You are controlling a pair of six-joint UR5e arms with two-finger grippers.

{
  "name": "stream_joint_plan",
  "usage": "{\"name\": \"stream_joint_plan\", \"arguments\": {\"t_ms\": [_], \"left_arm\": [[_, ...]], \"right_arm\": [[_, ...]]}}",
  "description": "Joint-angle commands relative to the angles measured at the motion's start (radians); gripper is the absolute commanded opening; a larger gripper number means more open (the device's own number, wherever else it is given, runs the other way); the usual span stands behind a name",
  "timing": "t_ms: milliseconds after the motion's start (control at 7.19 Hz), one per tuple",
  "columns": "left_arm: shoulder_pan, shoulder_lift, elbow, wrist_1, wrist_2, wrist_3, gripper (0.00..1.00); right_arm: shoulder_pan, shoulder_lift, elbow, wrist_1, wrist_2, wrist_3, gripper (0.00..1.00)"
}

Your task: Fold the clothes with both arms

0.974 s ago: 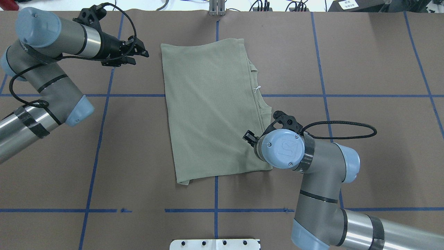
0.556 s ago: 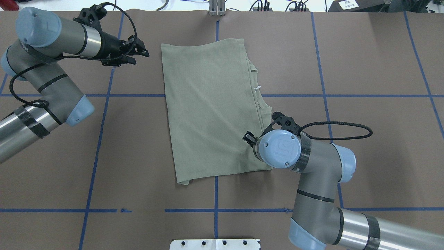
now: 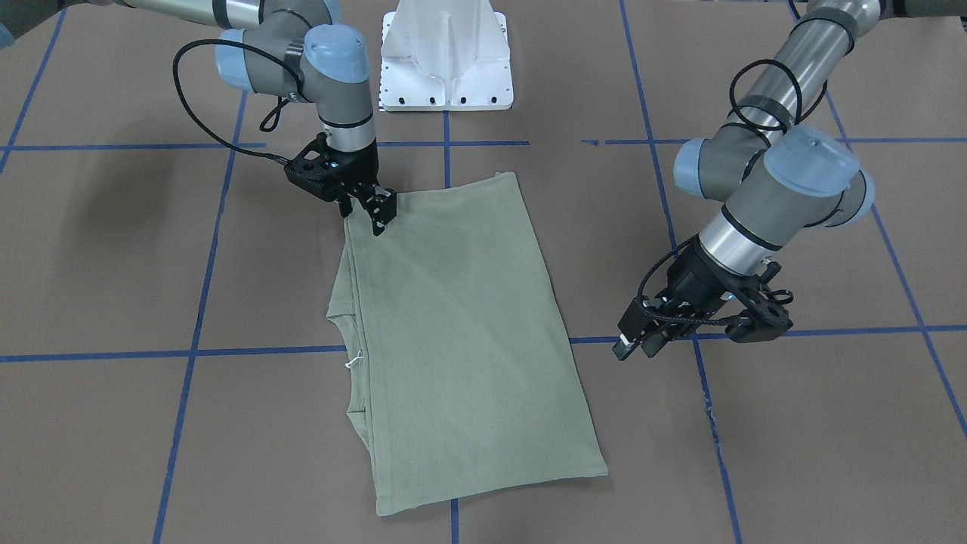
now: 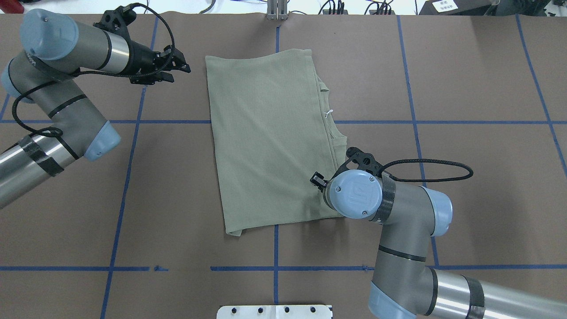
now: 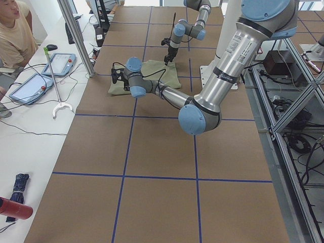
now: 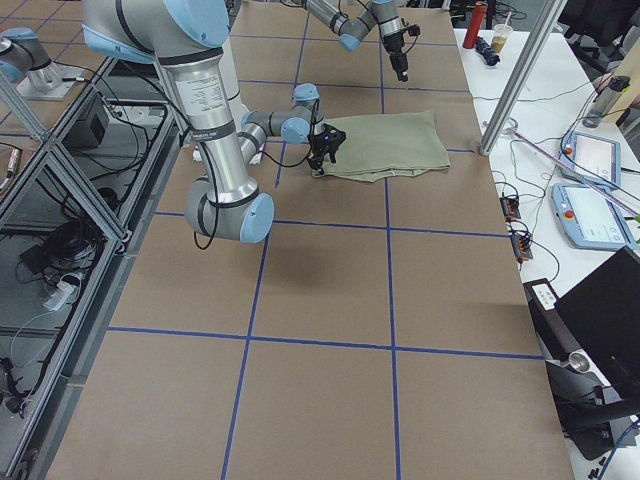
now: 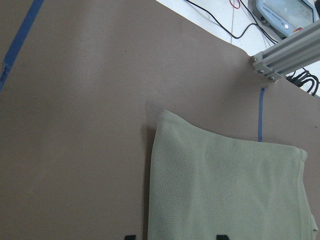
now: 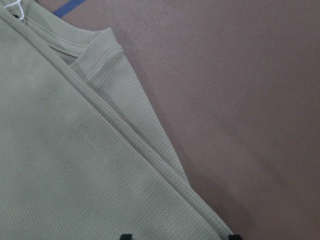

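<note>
Folded shirt [image 4: 266,141] lies flat mid-bench [image 4: 465,88]. Right pincer [image 3: 368,215] spread, low over its near right corner, not yet pinching. Left pincer [image 4: 181,75] spread, near far left corner. Soft, light, floppy knit: probably best pinched at corners, through all layers

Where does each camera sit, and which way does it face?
Front-facing: across the table, facing the base; shows left arm, right arm, shirt.
Overhead: behind the base, looking down; both arms and the shirt.
Exterior left: table's end; left arm near, right arm far.
Exterior right: opposite end; right arm near.
Left wrist: faces a shirt corner; left fingers at bottom.
Right wrist: faces the shirt's collar; right fingers at bottom.
Shared: every view shows the shirt.
</note>
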Motion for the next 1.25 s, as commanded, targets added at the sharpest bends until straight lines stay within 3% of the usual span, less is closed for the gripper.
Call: {"name": "stream_joint_plan", "arguments": {"t_ms": [0, 139, 696, 835, 1113], "left_arm": [[0.0, 0.0, 0.0, 0.0, -0.002, -0.002, 0.62], [0.0, 0.001, 0.0, 0.0, -0.002, -0.002, 0.61], [0.0, 0.007, -0.001, 0.0, -0.005, -0.002, 0.62], [0.0, 0.008, -0.006, -0.002, -0.006, -0.009, 0.62], [0.03, 0.033, -0.088, 0.0, -0.003, -0.14, 0.61]], "right_arm": [[-0.001, 0.001, -0.003, 0.0, 0.0, 0.0, 0.14], [-0.003, 0.001, -0.003, 0.0, 0.003, 0.0, 0.0], [0.012, 0.021, 0.011, 0.002, 0.046, -0.015, 0.0], [0.014, 0.02, 0.05, 0.0, 0.066, -0.015, 0.0], [0.008, 0.003, 0.086, -0.003, 0.066, 0.02, 0.0]]}}
